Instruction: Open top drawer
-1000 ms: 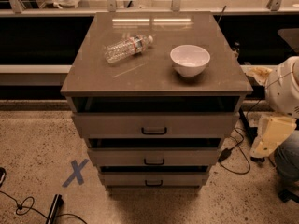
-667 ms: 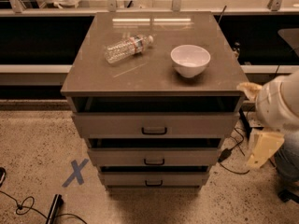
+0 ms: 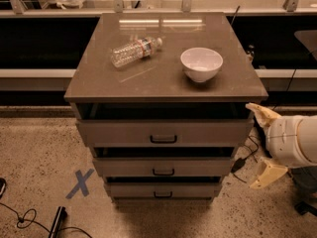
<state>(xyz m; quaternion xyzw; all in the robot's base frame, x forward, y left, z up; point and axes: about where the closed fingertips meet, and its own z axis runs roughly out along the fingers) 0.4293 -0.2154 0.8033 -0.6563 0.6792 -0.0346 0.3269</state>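
A grey-taupe cabinet stands on a speckled floor with the robot's gripper stationed at its right front corner. The gripper is spread wide. Its upper finger reaches toward the right end of the top drawer, and its lower finger hangs lower, level with the middle drawer. Whether the upper fingertip touches the cabinet cannot be told from this angle.

The top drawer sits directly under the cabinet's top slab, with a dark gap showing between the slab and the upper edge of its flat front. Its small black pull handle is centred on the panel, well to the left of the gripper, with nothing on it. Below come the middle drawer and the bottom drawer, each with a like handle.

On the cabinet's top a clear water bottle lies on its side left of centre. A white bowl stands upright to its right, apart from the bottle.

A blue tape cross marks the floor left of the cabinet. A dark cable trails at the cabinet's lower right, between the cabinet and the gripper's lower finger.
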